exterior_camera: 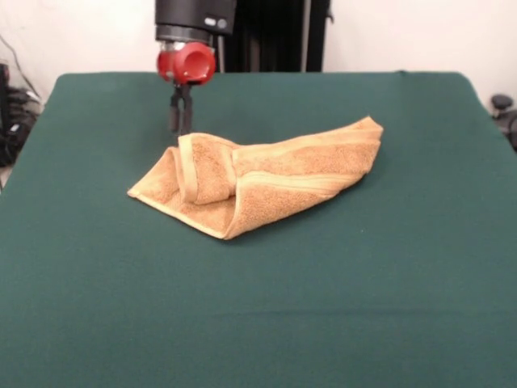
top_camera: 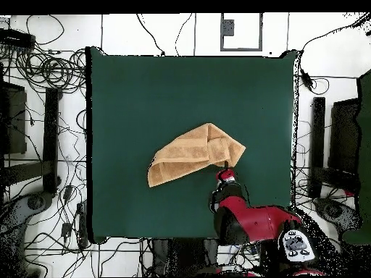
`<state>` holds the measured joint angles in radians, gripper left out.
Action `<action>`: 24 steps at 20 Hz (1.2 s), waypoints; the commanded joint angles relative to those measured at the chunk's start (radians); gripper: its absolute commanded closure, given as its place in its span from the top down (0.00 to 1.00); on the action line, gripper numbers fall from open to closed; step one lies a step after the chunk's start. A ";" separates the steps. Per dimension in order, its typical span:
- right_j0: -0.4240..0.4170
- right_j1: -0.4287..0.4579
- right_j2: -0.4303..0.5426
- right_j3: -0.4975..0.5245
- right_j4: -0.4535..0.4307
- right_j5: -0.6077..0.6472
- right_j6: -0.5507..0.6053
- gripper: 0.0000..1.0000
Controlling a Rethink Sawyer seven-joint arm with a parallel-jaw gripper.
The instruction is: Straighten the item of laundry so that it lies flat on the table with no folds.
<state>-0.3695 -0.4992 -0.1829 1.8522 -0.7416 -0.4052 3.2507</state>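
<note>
Towel (exterior_camera: 262, 178) is bunched and folded over mid-table (exterior_camera: 258, 323). Gripper (exterior_camera: 180, 128), fingers spread open and holding nothing, hangs just behind the folded corner; next it probably needs to grab that flap and pull outward.

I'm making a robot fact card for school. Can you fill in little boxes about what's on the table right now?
Robot part: black gripper under a red wrist, fingers spread open
Gripper position: just behind the towel's folded end, contact unclear
Cloth: tan-orange terry hand towel, folded over itself in layers, not flat
Towel shape from above: a slanted wedge
Surface: dark green cloth-covered table
Around the table: many cables on the floor
Job done: not yet
</note>
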 commanded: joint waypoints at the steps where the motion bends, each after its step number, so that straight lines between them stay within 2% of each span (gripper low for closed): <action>1: 0.064 0.140 -0.038 -0.104 0.097 -0.111 -0.114 1.00; 4: 0.084 0.174 -0.059 -0.115 0.147 -0.174 -0.118 1.00; 9: 0.107 0.175 -0.080 -0.111 0.181 -0.211 -0.110 1.00; 14: 0.122 0.169 -0.096 -0.106 0.193 -0.226 -0.099 1.00; 20: 0.119 0.105 -0.092 -0.085 0.169 -0.214 -0.058 1.00; 24: 0.121 0.104 -0.101 -0.089 0.180 -0.224 -0.055 1.00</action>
<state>-0.2871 -0.3706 -0.3137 1.8080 -0.6175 -0.5895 3.2507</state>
